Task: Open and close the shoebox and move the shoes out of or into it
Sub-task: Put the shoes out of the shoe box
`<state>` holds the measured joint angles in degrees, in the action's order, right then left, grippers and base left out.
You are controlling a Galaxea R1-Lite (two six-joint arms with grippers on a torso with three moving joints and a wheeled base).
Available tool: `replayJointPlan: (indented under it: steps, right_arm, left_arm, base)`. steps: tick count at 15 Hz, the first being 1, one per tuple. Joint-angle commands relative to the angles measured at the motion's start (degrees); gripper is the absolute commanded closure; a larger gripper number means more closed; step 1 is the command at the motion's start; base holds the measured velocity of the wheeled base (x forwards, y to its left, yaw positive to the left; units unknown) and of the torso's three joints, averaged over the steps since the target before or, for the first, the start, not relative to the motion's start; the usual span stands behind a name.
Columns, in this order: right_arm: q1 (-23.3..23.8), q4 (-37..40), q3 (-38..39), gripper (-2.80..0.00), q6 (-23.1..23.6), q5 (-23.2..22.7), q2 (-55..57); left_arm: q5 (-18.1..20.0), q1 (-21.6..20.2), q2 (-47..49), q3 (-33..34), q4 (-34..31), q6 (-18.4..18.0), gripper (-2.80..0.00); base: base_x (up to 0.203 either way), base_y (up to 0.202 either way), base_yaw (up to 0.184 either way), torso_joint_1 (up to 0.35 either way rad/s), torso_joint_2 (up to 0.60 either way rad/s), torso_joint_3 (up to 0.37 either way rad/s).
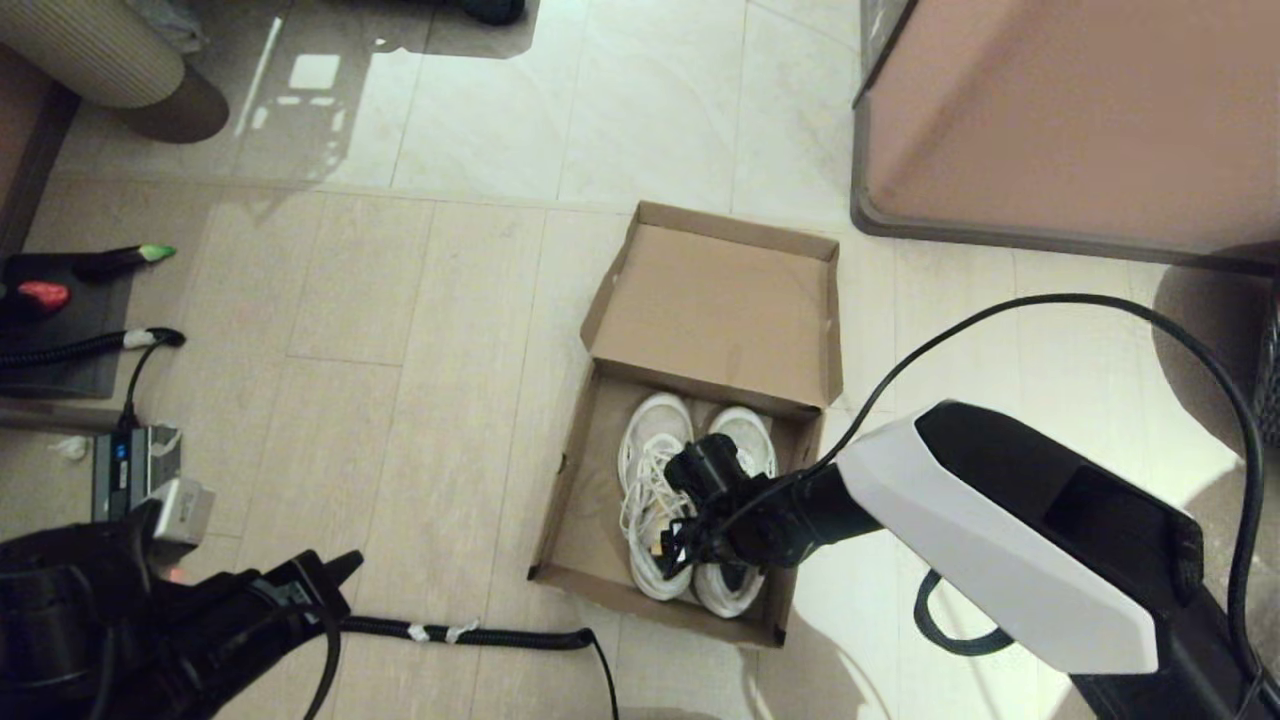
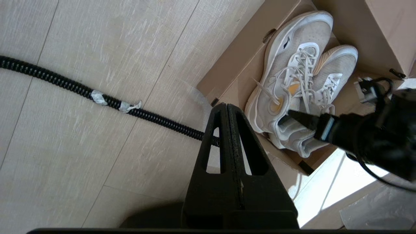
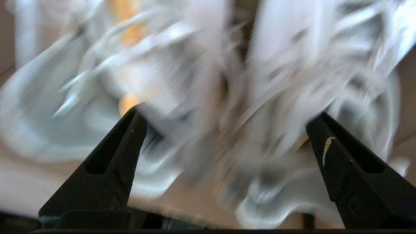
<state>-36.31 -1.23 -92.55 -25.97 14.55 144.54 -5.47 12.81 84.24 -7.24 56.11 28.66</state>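
My right claw (image 1: 672,540) hung wide open directly over the shoes (image 1: 690,500), which lay side by side in the shoebox (image 1: 575,480) on the floor, probably not touching them. The left claw (image 2: 227,109), shut, sat farther off.

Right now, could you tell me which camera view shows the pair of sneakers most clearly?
The left wrist view: both sneakers lie side by side in the open shoebox, laces and soles plain. In the head view the right end effector covers part of them. The right wrist view shows only a blur of white laces.
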Motion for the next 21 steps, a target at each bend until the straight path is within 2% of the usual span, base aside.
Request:
replayJointPlan:
  steps: [1, 6, 7, 10, 15, 17, 21]
  right_arm:
    - [1.21, 0.19, -1.83, -2.80, -0.14, 0.20, 2.48]
    - [1.77, 0.00, -2.75, -2.80, -0.05, 0.13, 4.12]
    - [1.77, 0.00, -3.44, 0.00, -0.13, 0.13, 4.52]
    - [1.78, 0.64, -3.80, 0.00, 0.21, 0.13, 3.38]
    - [1.33, 10.87, -3.62, 0.00, -0.04, -0.42, -2.91]
    - [0.72, 15.28, -3.33, 0.00, -0.35, -1.95, -5.74]
    - [-1.23, 19.56, -1.69, 0.00, -0.58, -3.59, -11.64]
  left_arm:
    - [-0.07, 0.02, -0.44, 0.42, 0.31, 0.17, 0.00]
    - [-0.15, -0.07, -0.83, 0.74, 0.39, 0.17, 0.00]
    - [-0.16, -0.16, -0.89, 0.83, 0.40, 0.17, 0.00]
    - [-0.16, -0.42, -2.42, 1.85, 0.40, 0.08, 0.00]
    - [0.11, -0.42, -2.67, 2.06, 0.40, 0.17, 0.00]
    - [0.11, -0.42, -3.18, 2.29, 0.40, 0.12, 0.00]
    - [0.11, -0.42, -3.90, 2.50, 0.40, 0.17, 0.00]
  base:
    - [0.000, 0.000, 0.000, 0.000, 0.00, 0.000]
    - [0.000, 0.000, 0.000, 0.000, 0.00, 0.000]
    - [0.000, 0.000, 0.000, 0.000, 0.00, 0.000]
    - [0.000, 0.000, 0.000, 0.000, 0.00, 0.000]
    - [0.000, 0.000, 0.000, 0.000, 0.00, 0.000]
    - [0.000, 0.000, 0.000, 0.000, 0.00, 0.000]
    - [0.000, 0.000, 0.000, 0.000, 0.00, 0.000]
